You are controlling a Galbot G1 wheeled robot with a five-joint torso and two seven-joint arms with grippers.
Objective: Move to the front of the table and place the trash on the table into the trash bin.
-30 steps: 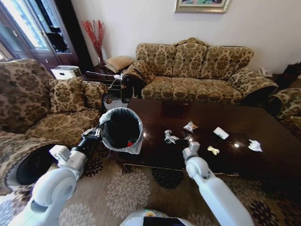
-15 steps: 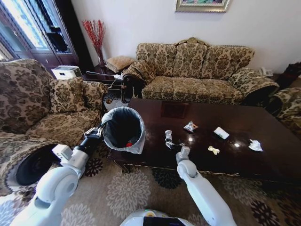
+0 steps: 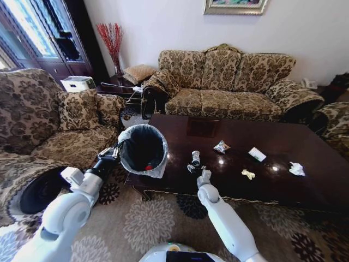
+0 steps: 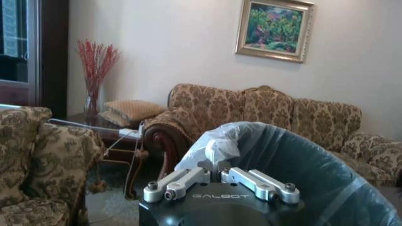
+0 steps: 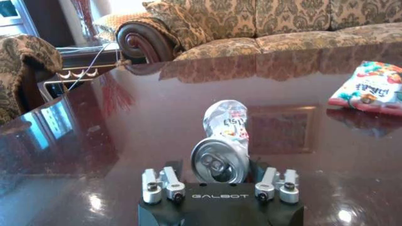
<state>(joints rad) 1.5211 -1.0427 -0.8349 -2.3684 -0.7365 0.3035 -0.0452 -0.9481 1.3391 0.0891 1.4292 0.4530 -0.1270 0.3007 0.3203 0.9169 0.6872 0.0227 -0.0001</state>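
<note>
Sitting room with patterned sofas (image 3: 229,82), a floral carpet (image 3: 147,218) and a dark glossy desk (image 3: 283,180) at centre. Right hand (image 3: 192,166) low over the desk's near edge, fingers either side of a crushed silvery can (image 5: 221,148); can lying on its side, its opening end facing the wrist camera, nestled between the fingers; actual clamping not discernible. Just beyond the can, a shiny snack wrapper (image 3: 221,146) flat on the desk, seen in the right wrist view (image 5: 370,89) with red and white print. Farther toward the desk's right end: a tiny yellowish scrap (image 3: 248,174), a small white rectangular box (image 3: 256,154), and a crumpled white tissue (image 3: 296,168), all well apart. Left hand (image 3: 114,151) clenched on the bag-lined rim of the black trash bin (image 3: 143,150), held beside the desk's left corner; pinched fold of translucent liner between the fingers in the left wrist view (image 4: 217,148). Something red (image 3: 149,167) lying inside the bin.
</note>
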